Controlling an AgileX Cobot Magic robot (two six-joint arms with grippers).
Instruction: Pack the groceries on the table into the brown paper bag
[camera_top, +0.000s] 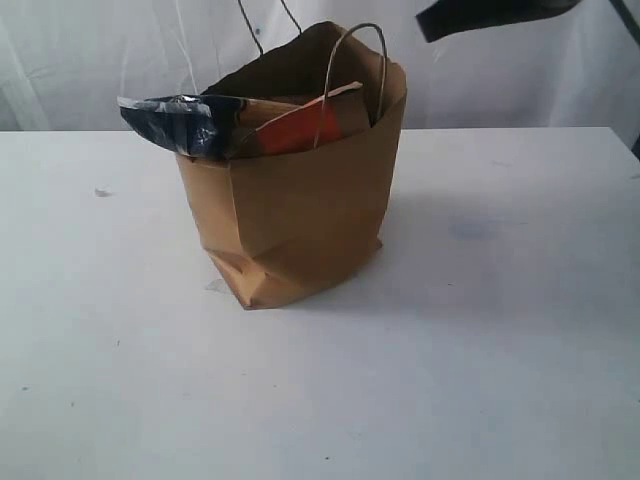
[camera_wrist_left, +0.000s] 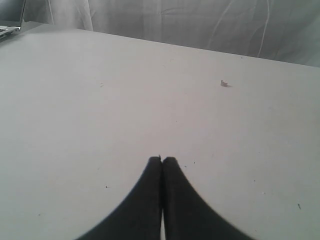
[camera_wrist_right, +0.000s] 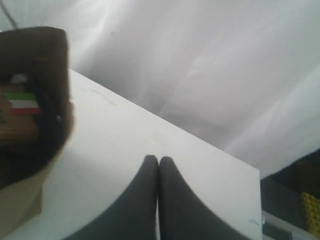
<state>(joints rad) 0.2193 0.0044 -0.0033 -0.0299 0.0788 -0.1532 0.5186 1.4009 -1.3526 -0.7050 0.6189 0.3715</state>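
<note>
The white table (camera_top: 500, 350) carried the brown paper bag (camera_top: 300, 230) standing near its centre; a tiny white crumb (camera_top: 102, 192) lay well apart at nine o'clock from it

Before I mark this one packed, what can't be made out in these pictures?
- Exterior view: the brown paper bag hides its lower contents behind its walls. Only the long dark pasta packet and the brown pouch with orange label show.
- Right wrist view: the bag is blurred and cut by the frame edge.
- Left wrist view: a speck on the table is too small to identify.
</note>
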